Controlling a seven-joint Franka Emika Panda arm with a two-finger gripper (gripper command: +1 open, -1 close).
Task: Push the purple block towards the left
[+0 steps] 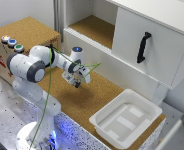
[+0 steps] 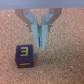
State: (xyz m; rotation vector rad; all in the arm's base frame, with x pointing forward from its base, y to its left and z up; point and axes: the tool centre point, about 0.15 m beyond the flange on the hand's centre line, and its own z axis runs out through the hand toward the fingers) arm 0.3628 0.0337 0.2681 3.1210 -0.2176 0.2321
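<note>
In the wrist view the purple block rests on the cork surface, with a yellow "3" on its facing side. My gripper is shut with nothing between its fingers, which are pressed together. The tips hang well above the table, higher than the block and off to its side, not touching it. In the exterior view the gripper points down over the middle of the cork tabletop. The block cannot be made out there, as the hand covers that spot.
A white plastic bin sits on the tabletop toward the exterior view's right. Behind stands a white cabinet with a black handle and an open cork-floored shelf. A cork box with coloured buttons is at the left.
</note>
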